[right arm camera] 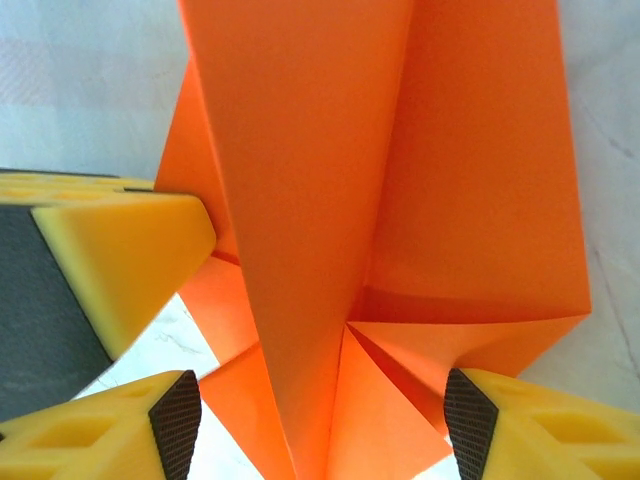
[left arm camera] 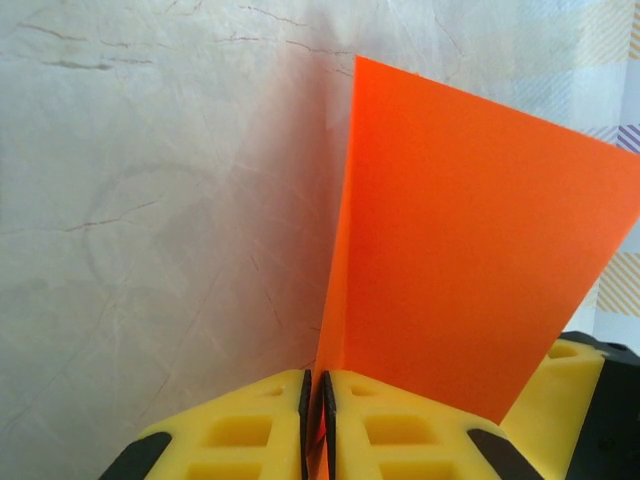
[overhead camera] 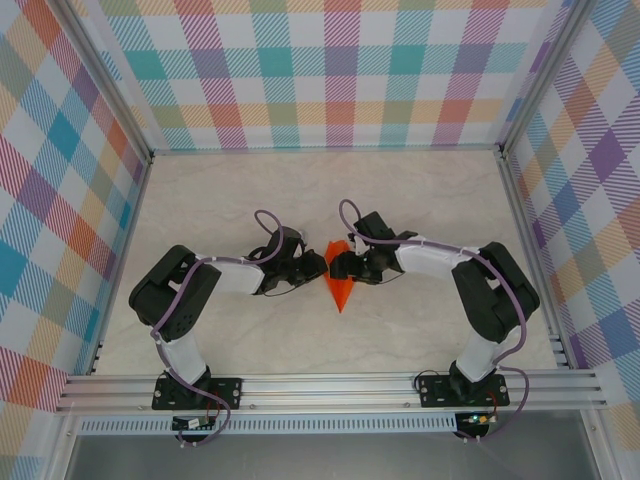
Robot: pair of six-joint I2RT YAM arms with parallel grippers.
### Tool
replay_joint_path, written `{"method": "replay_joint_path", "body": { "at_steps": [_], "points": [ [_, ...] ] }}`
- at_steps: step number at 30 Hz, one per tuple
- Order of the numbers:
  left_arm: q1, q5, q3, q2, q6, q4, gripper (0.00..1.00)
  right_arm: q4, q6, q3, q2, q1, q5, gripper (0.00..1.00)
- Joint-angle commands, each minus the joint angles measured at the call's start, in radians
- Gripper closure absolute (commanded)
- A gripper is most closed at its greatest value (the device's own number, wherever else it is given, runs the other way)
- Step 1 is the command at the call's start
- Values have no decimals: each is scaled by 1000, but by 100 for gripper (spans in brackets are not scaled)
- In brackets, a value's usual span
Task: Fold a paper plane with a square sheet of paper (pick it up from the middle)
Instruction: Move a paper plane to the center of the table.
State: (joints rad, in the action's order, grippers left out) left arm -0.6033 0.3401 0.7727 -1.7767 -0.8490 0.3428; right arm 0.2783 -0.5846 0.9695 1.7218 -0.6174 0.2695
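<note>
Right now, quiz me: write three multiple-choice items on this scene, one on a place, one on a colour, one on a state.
1. Where is the folded orange paper?
A. middle of the table
B. its far left corner
C. its near right corner

2. What colour are the left gripper's fingers?
A. blue
B. white
C. yellow

3. The right gripper is:
A. shut on the paper
B. open, straddling the paper
C. open, away from the paper

Answers: 1 A, the top view shows it central; 2 C, they are yellow in the left wrist view; 3 B, its fingers stand wide apart with paper between.
</note>
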Motion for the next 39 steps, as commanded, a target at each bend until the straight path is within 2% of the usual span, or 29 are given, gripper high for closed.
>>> {"method": "replay_joint_path", "body": {
  "at_steps": [1, 12, 21, 25, 33, 39],
  "points": [
    [10, 9, 1, 1, 5, -5, 86, 3, -37, -25, -49, -11, 47, 32],
    [8, 16, -2, -6, -4, 9, 89, -38, -104, -39, -53, -29, 111, 38],
    [8, 19, -3, -5, -4, 11, 89, 18, -88, -1, -18, -80, -4, 42],
    [8, 16, -5, -1, -6, 12, 91, 38, -92, 16, -1, -93, -58, 48],
    [8, 19, -7, -2, -7, 13, 91, 52, -99, 55, 34, -103, -99, 56],
    [8, 19, -5, -1, -4, 7, 91, 85, -109, 82, 38, -114, -143, 57]
  ]
}}
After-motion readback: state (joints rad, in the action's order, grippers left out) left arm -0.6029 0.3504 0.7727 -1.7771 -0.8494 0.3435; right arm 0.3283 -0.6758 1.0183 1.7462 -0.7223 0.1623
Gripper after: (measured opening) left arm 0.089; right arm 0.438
